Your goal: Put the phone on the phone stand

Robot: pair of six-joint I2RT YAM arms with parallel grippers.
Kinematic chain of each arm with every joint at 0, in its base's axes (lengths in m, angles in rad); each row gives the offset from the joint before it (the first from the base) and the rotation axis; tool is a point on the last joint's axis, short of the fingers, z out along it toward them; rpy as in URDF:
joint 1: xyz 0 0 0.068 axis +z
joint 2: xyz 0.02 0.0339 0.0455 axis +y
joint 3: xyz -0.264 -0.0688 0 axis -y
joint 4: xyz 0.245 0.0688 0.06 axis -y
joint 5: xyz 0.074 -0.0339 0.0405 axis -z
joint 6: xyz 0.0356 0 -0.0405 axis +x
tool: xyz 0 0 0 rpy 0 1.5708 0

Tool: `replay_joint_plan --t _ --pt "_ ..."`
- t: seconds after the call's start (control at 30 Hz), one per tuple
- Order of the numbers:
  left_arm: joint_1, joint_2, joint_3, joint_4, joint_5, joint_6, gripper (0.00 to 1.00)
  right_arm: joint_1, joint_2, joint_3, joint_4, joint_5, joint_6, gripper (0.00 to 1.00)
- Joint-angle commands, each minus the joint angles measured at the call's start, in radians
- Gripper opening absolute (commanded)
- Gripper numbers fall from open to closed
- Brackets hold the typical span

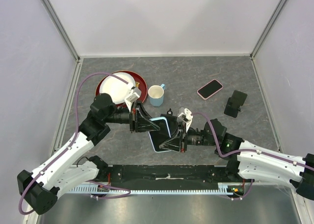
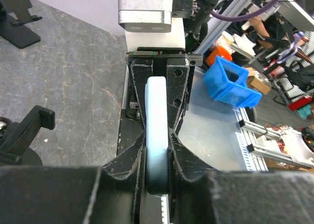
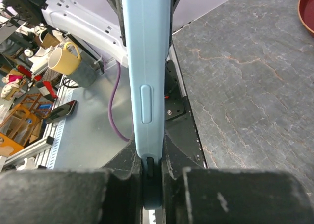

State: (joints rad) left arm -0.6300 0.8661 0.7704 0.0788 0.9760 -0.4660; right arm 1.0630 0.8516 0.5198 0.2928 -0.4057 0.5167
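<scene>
A phone in a light blue case [image 1: 161,133] is held edge-up above the table's near middle by both grippers. My left gripper [image 1: 146,123] is shut on its left end, and the phone's edge [image 2: 157,106] stands between the fingers of that gripper [image 2: 158,136]. My right gripper [image 1: 173,141] is shut on its right end. The case edge with a side button [image 3: 144,62] rises from that gripper [image 3: 151,158]. The black phone stand [image 1: 236,104] stands at the far right, well away from both grippers. It also shows in the left wrist view [image 2: 17,18].
A pink phone [image 1: 210,88] lies left of the stand. A light blue mug [image 1: 156,94] and a red plate [image 1: 140,79] holding a white bowl [image 1: 117,85] are at the back left. A small black clamp-like object [image 1: 169,112] sits just behind the held phone.
</scene>
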Motion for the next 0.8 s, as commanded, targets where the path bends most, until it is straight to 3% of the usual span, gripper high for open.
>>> replay_joint_plan --t 0.0,0.03,0.2,0.33,0.57,0.77 --pt "-0.013 0.040 0.049 0.064 0.141 -0.016 0.30 -0.006 -0.046 -0.012 0.138 -0.042 0.049 0.00" --pt "-0.013 0.043 0.052 0.062 0.148 -0.017 0.37 -0.006 -0.054 -0.012 0.134 -0.045 0.049 0.00" --pt "-0.014 0.048 0.052 0.064 0.156 -0.016 0.52 -0.005 -0.063 0.016 0.077 -0.061 0.029 0.00" --pt "-0.016 0.048 0.049 0.062 0.153 -0.011 0.56 -0.005 -0.049 0.028 0.057 -0.079 0.014 0.00" --pt "-0.017 0.059 0.053 0.050 0.145 -0.003 0.55 -0.005 -0.046 0.029 0.046 -0.085 0.012 0.00" --pt "-0.019 0.071 0.063 0.024 0.129 0.007 0.43 -0.005 -0.022 0.045 0.040 -0.079 0.002 0.00"
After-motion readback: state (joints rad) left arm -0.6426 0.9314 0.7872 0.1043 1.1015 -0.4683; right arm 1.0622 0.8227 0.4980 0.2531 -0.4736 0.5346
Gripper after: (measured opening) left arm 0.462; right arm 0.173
